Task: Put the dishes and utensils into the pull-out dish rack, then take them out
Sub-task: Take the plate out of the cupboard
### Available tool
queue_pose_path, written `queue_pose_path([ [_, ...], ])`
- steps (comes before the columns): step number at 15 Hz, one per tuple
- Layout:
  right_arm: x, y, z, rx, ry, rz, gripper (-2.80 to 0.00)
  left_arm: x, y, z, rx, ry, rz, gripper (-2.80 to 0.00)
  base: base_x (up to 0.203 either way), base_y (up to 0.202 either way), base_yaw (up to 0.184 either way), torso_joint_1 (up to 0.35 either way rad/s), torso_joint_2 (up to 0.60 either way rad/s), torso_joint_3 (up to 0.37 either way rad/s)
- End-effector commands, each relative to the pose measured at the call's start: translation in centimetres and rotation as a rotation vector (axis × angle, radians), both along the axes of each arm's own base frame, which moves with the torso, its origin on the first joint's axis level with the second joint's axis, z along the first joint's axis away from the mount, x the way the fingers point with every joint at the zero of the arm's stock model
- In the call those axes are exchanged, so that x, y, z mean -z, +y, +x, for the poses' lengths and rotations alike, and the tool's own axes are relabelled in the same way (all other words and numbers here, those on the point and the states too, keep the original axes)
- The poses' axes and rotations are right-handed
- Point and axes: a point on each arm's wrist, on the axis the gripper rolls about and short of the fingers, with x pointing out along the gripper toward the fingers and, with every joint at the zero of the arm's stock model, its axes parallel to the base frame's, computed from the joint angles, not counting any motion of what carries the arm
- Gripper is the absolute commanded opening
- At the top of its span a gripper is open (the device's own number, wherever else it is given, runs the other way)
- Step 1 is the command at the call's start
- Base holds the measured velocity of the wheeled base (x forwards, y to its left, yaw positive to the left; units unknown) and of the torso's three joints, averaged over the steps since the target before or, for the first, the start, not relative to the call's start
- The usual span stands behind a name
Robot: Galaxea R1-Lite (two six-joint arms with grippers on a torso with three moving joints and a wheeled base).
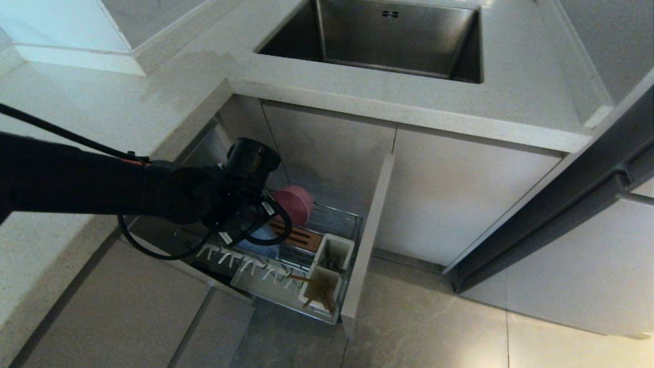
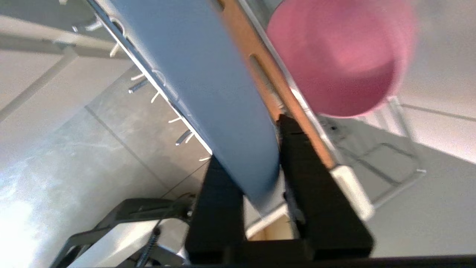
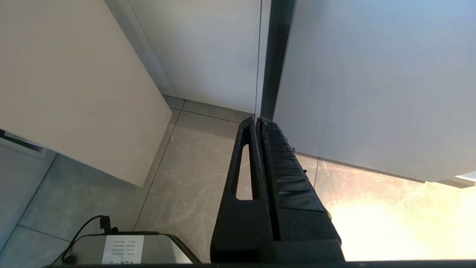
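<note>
The pull-out dish rack (image 1: pixel 340 219) stands drawn out of the cabinet under the counter. My left gripper (image 2: pixel 250 137) reaches down into it and is shut on the rim of the pale-blue plate (image 2: pixel 208 74), one finger on each face. The plate stands on edge beside the wooden slotted strip (image 2: pixel 260 74). In the head view only a sliver of the plate (image 1: pixel 263 237) shows under my wrist. The pink bowl (image 1: pixel 297 203) sits at the rack's back. Light-wood chopsticks (image 1: pixel 321 296) stick out of the nearest white cup. My right gripper (image 3: pixel 257 120) hangs shut over the floor.
The rack's beige front panel (image 1: pixel 369 240) juts out over the floor tiles. White prongs (image 1: pixel 265 273) line the rack's near side. The steel sink (image 1: pixel 398 41) is set in the counter above. A dark open door edge (image 1: pixel 562 204) slants at the right.
</note>
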Motion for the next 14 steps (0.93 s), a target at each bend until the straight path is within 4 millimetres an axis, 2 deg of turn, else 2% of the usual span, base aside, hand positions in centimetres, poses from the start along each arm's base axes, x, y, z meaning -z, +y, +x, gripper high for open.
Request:
queue_pose_path([
  [1, 0.0, 0.0, 0.0, 0.0, -0.001, 0.0, -2.8, -2.3, 0.4, -1.3, 0.002, -0.058, -0.031, -2.8, 0.0, 0.0, 0.0, 0.0, 0.0, 0.0],
  [4, 0.0, 0.0, 0.0, 0.0, -0.001, 0.0, -2.8, -4.6, 0.1, -2.9, 0.05, -0.117, -0.042, -2.8, 0.0, 0.0, 0.0, 0.0, 0.0, 0.0],
  [8, 0.0, 0.0, 0.0, 0.0, -0.001, 0.0, -2.8, -6.3, -1.6, -4.9, 0.13, -0.158, -0.069, -2.8, 0.0, 0.0, 0.0, 0.0, 0.0, 0.0],
  [11, 0.0, 0.0, 0.0, 0.0, -0.001, 0.0, -2.8, -7.1, -3.6, -7.2, 0.224, -0.156, -0.08, -2.8, 0.0, 0.0, 0.0, 0.0, 0.0, 0.0],
  [14, 0.0, 0.0, 0.0, 0.0, -0.001, 0.0, -2.8, -7.8, -6.2, -10.5, 0.359, -0.154, -0.093, -2.8, 0.0, 0.0, 0.0, 0.0, 0.0, 0.0],
])
